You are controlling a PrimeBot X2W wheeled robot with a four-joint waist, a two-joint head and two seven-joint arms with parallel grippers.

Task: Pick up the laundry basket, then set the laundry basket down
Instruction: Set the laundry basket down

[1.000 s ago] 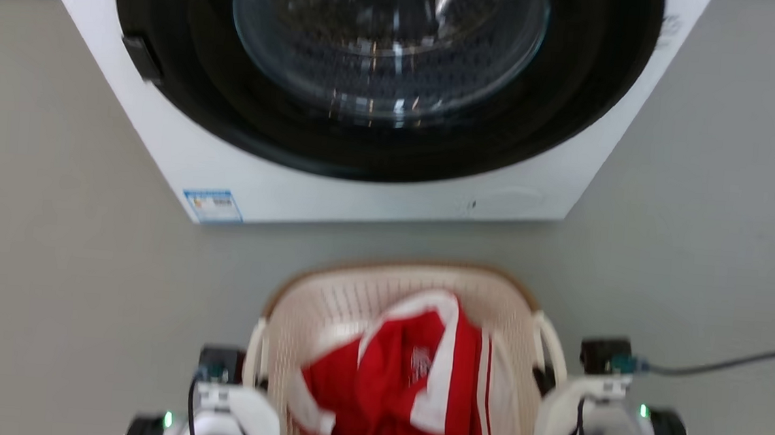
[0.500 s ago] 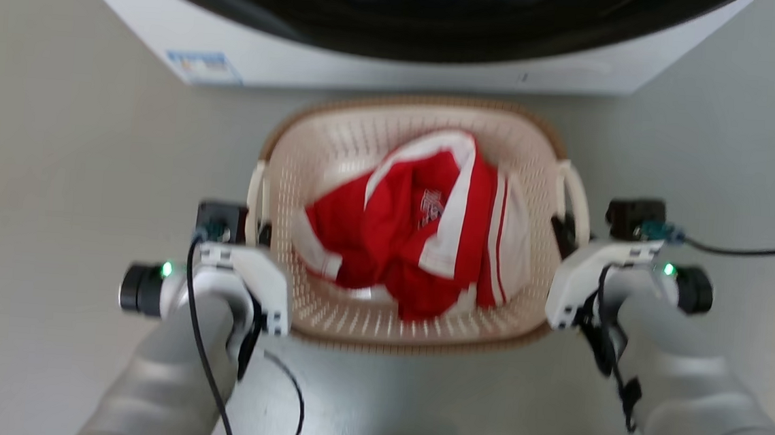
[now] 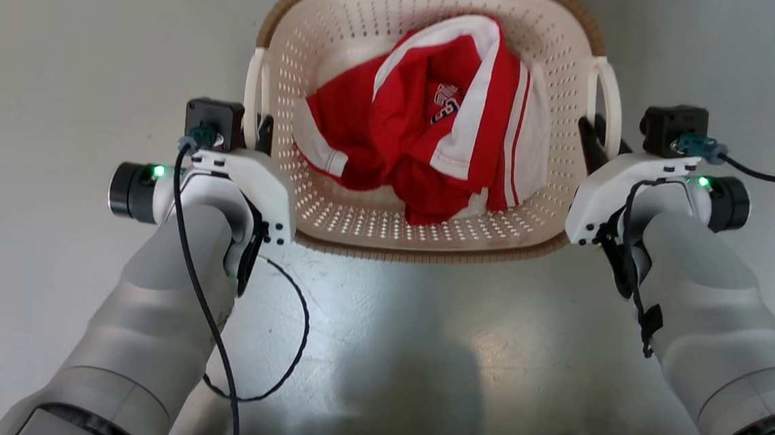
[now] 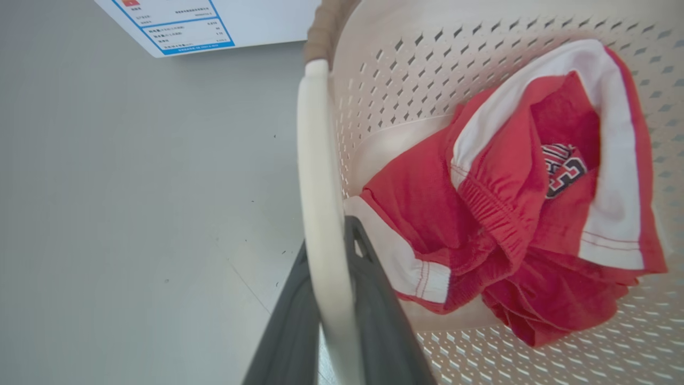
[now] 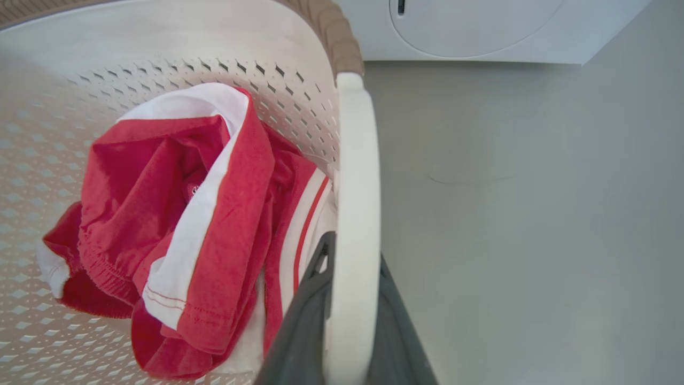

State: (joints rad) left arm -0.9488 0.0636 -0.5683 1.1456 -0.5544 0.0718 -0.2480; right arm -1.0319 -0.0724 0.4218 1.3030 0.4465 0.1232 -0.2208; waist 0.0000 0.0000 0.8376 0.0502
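The laundry basket (image 3: 426,251) is cream-white and perforated with a brown rim, and it sits at the top middle of the head view with a red and white garment (image 3: 427,131) inside. My left gripper (image 3: 260,130) is shut on the basket's left loop handle (image 4: 320,160), a dark finger (image 4: 288,331) on each side of it. My right gripper (image 3: 594,140) is shut on the right loop handle (image 5: 358,176), which its fingers (image 5: 312,305) pinch. I cannot tell whether the basket's bottom touches the floor.
The white washing machine's lower front (image 5: 481,27) stands just beyond the basket, its blue-edged label (image 4: 171,24) toward the left. Grey floor lies all around. Black cables (image 3: 283,347) hang from both wrists.
The head camera has tipped down: the washing machine has slid out of the top of the view and the basket and both arms have moved up in it. Both grippers stay on the handles.
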